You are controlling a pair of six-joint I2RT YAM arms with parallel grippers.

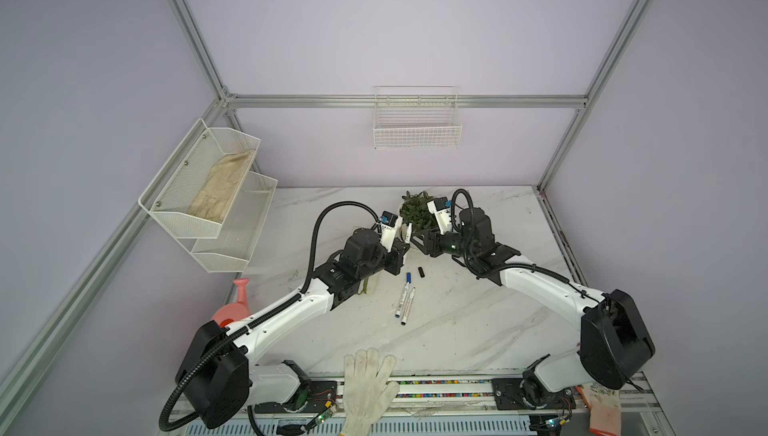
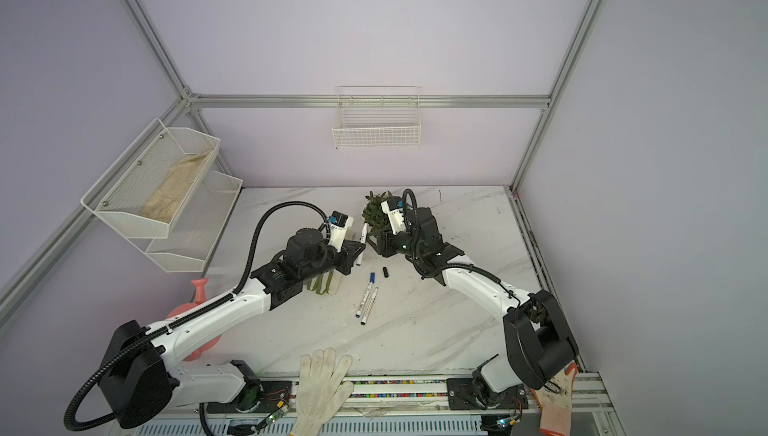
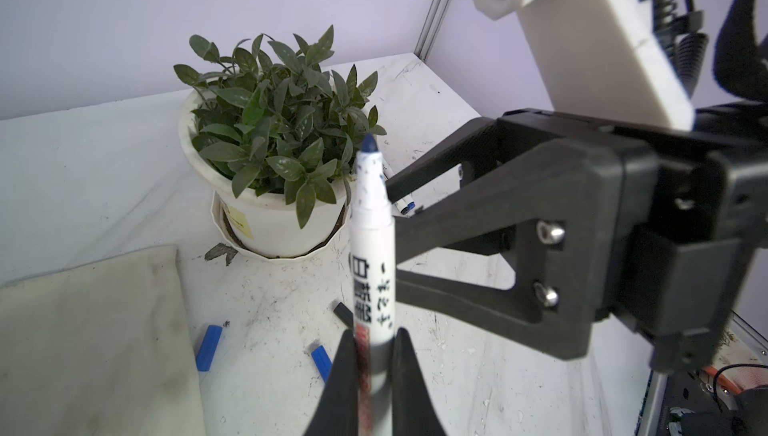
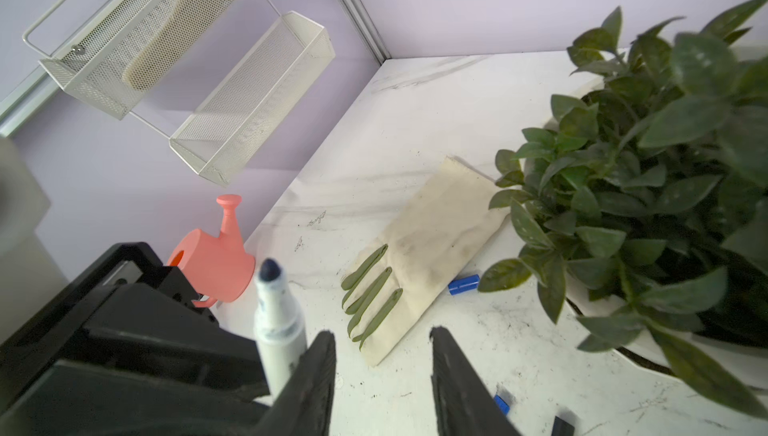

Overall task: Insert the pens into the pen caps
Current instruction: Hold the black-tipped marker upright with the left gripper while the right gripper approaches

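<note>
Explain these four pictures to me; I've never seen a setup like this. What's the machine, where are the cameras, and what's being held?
These are two white-and-black robot arms mounted at the front of a marble table, each ending in a two-fingered gripper. Two pictures look down from two overhead cameras; the other two come from a camera on each wrist. The left gripper is clamped on an uncapped pen with a dark blue tip. The right gripper is open and empty, close beside it. On the table lie two more pens, a black cap, blue caps, a potted plant, a cream cloth and a pink watering can.
</note>
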